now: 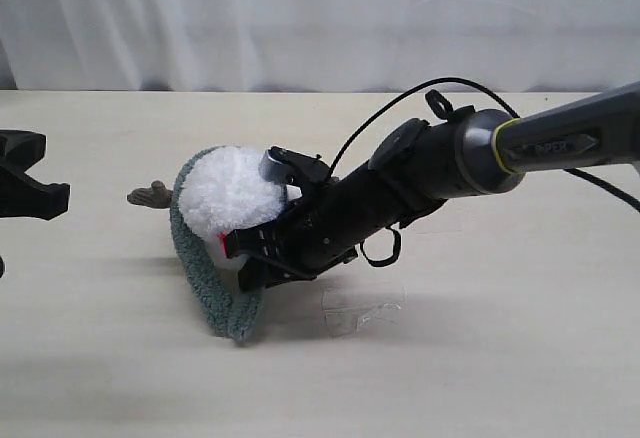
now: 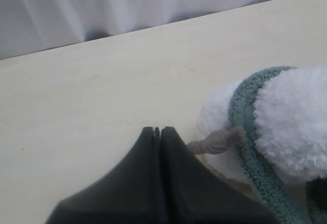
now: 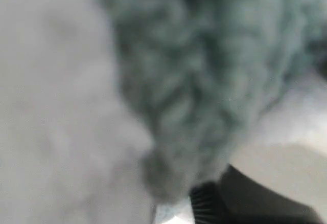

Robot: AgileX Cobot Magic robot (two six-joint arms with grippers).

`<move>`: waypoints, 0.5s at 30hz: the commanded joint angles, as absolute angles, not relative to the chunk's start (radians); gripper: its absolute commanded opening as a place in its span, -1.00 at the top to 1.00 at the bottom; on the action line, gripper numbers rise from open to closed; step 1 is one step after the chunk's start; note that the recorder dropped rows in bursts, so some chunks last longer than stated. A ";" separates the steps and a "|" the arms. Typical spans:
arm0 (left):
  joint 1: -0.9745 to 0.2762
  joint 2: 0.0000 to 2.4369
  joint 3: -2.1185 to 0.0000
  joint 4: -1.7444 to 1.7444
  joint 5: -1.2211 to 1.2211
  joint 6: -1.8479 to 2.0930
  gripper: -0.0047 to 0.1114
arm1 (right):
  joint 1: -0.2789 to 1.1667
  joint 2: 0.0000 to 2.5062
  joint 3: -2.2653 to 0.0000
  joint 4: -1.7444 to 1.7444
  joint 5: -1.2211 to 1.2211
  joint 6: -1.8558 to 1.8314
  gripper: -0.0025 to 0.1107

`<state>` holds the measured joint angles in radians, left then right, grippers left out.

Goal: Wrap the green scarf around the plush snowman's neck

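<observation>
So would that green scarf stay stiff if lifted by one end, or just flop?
Probably flop: the green scarf bends limply around the plush snowman. Its fuzzy knit likely catches rather than slips, and it looks light.

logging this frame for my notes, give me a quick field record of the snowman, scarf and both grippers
snowman: plush snowman lying on the table
scarf: green scarf curves partway round the snowman, one end on the table
left gripper: shut, empty, beside a twig arm
right gripper: against snowman and scarf, grip unclear
</observation>
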<state>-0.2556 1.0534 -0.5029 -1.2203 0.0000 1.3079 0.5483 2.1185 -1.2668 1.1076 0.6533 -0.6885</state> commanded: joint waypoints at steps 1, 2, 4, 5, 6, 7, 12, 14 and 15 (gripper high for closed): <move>-0.255 1.057 -0.501 -1.224 0.009 1.300 0.92 | 0.547 2.117 -1.262 1.106 0.697 -0.703 0.05; -0.255 1.057 -0.501 -1.224 0.011 1.300 0.92 | 0.547 2.115 -1.262 1.106 0.699 -0.703 -0.02; -0.255 1.062 -0.501 -1.224 0.013 1.300 0.92 | 0.547 2.104 -1.262 1.104 0.701 -0.703 -0.10; -0.255 1.066 -0.501 -1.224 0.013 1.300 0.92 | 0.547 2.099 -1.262 1.102 0.701 -0.703 -0.13; -0.255 1.074 -0.501 -1.224 0.013 1.300 0.92 | 0.547 2.093 -1.262 1.102 0.703 -0.703 -0.14; -0.255 1.082 -0.501 -1.224 0.013 1.300 0.92 | 0.547 2.088 -1.262 1.098 0.705 -0.703 -0.15; -0.255 1.139 -0.501 -1.224 0.006 1.300 0.92 | 0.545 2.063 -1.262 0.909 0.697 -0.604 -0.29; -0.255 1.139 -0.501 -1.224 0.006 1.300 0.92 | 0.545 2.063 -1.262 0.812 0.697 -0.536 -0.37; -0.255 1.139 -0.501 -1.224 0.006 1.300 0.92 | 0.545 2.063 -1.262 0.773 0.697 -0.503 -0.41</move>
